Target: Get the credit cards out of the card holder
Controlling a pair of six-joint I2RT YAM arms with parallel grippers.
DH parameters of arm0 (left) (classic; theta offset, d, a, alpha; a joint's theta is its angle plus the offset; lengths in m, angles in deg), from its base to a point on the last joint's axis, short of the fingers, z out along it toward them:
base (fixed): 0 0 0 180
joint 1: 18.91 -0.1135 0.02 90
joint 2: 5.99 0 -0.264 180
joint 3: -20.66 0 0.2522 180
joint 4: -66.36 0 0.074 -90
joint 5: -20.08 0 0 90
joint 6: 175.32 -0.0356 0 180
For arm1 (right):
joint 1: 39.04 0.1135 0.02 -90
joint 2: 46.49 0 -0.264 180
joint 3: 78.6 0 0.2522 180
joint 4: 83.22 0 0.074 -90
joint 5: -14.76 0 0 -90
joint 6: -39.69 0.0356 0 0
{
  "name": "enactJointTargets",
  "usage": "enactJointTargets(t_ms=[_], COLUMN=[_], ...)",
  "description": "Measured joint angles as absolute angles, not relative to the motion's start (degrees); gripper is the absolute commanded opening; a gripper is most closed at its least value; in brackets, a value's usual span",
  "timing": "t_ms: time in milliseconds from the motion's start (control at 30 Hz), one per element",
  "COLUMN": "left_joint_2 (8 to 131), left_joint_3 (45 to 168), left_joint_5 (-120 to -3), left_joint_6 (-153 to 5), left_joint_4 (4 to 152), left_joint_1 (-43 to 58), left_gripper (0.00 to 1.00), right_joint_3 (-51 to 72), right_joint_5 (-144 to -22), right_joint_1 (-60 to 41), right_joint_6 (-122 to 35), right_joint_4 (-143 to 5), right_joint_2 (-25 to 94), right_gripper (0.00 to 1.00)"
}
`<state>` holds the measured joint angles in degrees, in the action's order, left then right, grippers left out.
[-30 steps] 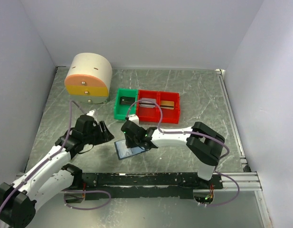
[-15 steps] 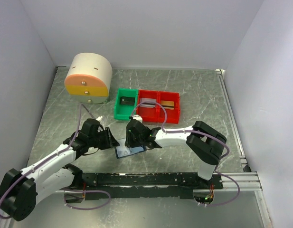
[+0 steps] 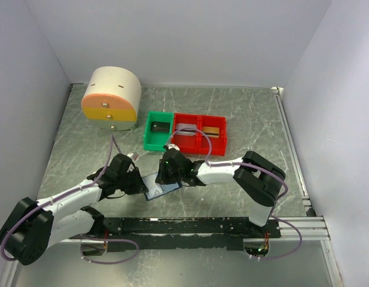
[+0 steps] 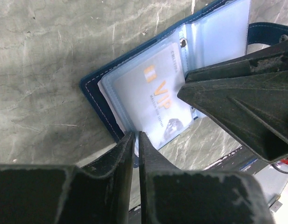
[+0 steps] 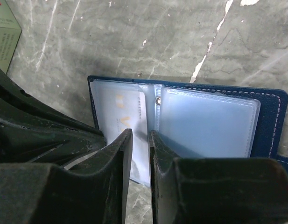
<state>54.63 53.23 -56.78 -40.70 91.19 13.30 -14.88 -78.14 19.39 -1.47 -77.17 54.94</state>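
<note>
The card holder (image 3: pixel 162 186) lies open on the table between my two grippers, navy cover down and pale blue sleeves up; it also shows in the left wrist view (image 4: pixel 99 100) and the right wrist view (image 5: pixel 270 121). A pale credit card (image 4: pixel 158 100) with gold "VIP" print sits in its left sleeve, also in the right wrist view (image 5: pixel 120 112). My left gripper (image 3: pixel 142 182) (image 4: pixel 136 135) is shut, its tips pinching the holder's near left edge. My right gripper (image 3: pixel 167 176) (image 5: pixel 141 135) is shut to a narrow gap, its tips resting on the card by the holder's centre snap.
A cream drawer unit (image 3: pixel 111 98) stands at the back left. A green bin (image 3: pixel 157 130) and two red bins (image 3: pixel 200 133) sit behind the holder. A beige item (image 5: pixel 3 28) lies in the right red bin. A black rail (image 3: pixel 184 226) runs along the near edge.
My left gripper has moved right and forward to the holder's left edge and closed. My right gripper has stayed on the holder, which has turned slightly.
</note>
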Motion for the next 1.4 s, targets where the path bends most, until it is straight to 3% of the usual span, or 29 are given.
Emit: enactJointTargets(t_ms=[367, 533, 667, 1233, 1400], left_joint_2=[54.63, 54.37, 53.95, 53.58, 53.58], left_joint_3=[53.47, 53.71, 54.06, 54.63, 54.63], left_joint_5=[-58.33, -59.2, -60.4, -61.41, -61.43], left_joint_6=[-40.7, -40.7, -40.76, -41.35, -41.35], left_joint_4=[91.22, 91.59, 92.05, 92.46, 92.48], left_joint_1=[14.33, 14.57, 14.59, 14.59, 14.59], left_gripper=[0.13, 0.13, 0.13, 0.13, 0.18], right_joint_3=[-15.36, -15.27, -13.37, -11.56, -10.16], right_joint_5=[-79.69, -79.1, -77.5, -77.24, -76.58], right_joint_1=[18.69, 18.76, 19.15, 20.29, 20.16], right_joint_6=[-2.36, -2.58, -3.19, -4.68, -4.07], right_joint_4=[-78.61, -77.56, -73.8, -72.01, -71.42], right_joint_2=[55.24, 55.24, 55.22, 55.99, 57.28], right_gripper=[0.12, 0.21, 0.22, 0.17, 0.16])
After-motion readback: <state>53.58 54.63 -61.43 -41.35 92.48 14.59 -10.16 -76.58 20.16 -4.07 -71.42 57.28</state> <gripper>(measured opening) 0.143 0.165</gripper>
